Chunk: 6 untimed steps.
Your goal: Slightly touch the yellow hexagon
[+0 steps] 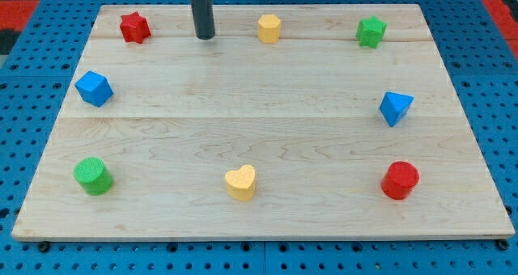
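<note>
The yellow hexagon (269, 28) sits near the view's top, just right of centre, on the wooden board (267, 121). My tip (205, 36) rests on the board to the hexagon's left, with a clear gap of bare wood between them. The rod rises straight up out of the view's top. The red star (134, 27) lies to the tip's left, also apart from it.
A green star (371, 31) is at the top right. A blue cube (94, 88) is at the left and a blue triangle (396, 107) at the right. A green cylinder (93, 176), yellow heart (240, 182) and red cylinder (400, 180) line the bottom.
</note>
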Each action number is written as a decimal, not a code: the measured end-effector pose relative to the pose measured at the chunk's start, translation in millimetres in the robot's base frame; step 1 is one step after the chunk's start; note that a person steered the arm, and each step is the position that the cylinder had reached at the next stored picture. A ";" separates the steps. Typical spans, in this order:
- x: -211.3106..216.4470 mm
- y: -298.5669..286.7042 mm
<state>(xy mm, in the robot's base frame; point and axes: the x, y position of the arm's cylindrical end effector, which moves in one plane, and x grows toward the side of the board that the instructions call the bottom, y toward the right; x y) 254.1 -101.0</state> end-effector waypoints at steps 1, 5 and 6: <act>-14.7 -3.0; -42.8 -3.0; -50.5 -3.1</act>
<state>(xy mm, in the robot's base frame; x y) 203.6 -104.1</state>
